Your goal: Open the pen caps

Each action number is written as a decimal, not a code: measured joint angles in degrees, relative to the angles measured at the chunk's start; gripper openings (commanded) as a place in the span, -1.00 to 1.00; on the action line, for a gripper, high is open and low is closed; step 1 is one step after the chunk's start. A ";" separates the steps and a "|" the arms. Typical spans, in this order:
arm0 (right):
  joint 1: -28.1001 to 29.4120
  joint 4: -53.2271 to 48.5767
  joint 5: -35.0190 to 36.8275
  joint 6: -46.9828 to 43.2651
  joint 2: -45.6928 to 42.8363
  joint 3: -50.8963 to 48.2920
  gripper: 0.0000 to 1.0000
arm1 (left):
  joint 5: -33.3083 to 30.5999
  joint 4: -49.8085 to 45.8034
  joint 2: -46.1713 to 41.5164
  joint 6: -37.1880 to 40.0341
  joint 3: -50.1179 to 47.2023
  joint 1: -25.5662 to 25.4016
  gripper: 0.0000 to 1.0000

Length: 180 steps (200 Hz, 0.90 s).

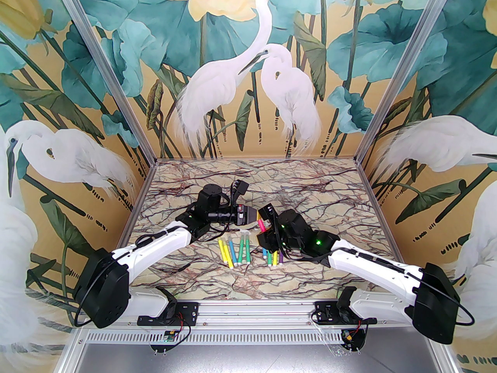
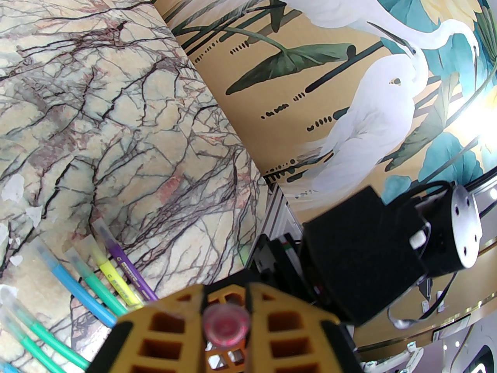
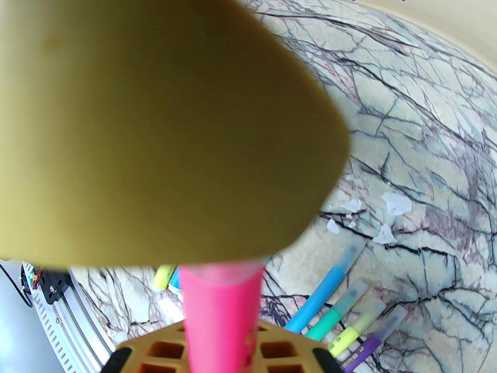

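Marble tabletop (image 1: 310,185): pink pen (image 3: 221,309) aloft, clear cap (image 2: 226,323) fitted.

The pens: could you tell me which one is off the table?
The pink pen, held between the left gripper and right gripper; the others lie on the table.

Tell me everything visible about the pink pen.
The pink pen has a smooth, bright pink body of plastic look. It is held aloft and slanted, its body clamped in the fingers of the right gripper; its see-through cap, pink inside, sits between the shut fingers of the left gripper.
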 measured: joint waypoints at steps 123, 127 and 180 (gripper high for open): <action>0.11 -1.38 -0.15 -1.51 -2.29 -2.56 -1.00 | -0.31 -0.20 -1.49 -2.93 -1.55 6.36 -1.00; 0.11 -1.73 -0.22 -1.53 -2.32 -2.67 -1.00 | -0.96 -0.20 -1.55 -2.93 -1.55 7.23 -1.00; 0.11 -3.65 -0.26 -2.14 -2.43 -3.19 -1.00 | -3.48 -1.53 -3.04 -2.34 -1.95 9.07 -1.00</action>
